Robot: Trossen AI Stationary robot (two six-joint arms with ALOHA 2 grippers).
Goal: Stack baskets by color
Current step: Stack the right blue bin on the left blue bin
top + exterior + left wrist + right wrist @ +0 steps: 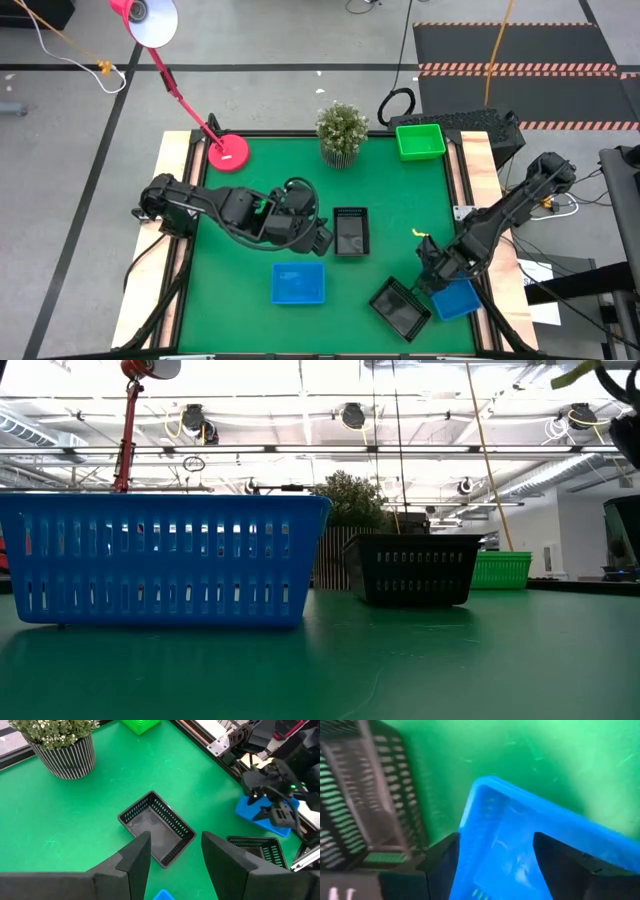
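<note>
My right gripper (437,280) hangs open over a blue basket (458,300) at the table's near right corner. In the right wrist view one finger (442,865) is outside the basket's end wall (470,815), and the other (565,865) is over its inside. A black basket (400,307) sits just left of it. Another blue basket (298,283) rests on the mat near the front. A second black basket (350,231) stands at the centre. My left gripper (175,865) is open beside it and holds nothing. A green basket (420,141) sits at the far right. My right gripper points steeply down with its fingers on either side of the blue basket's end wall (470,815). I cannot tell whether either finger touches the wall.
A potted plant (342,131) stands at the far edge, with a red lamp base (228,152) at the far left. Wooden rails (478,160) run along the mat's left and right sides. Open green mat (250,185) lies between the lamp base and my left arm.
</note>
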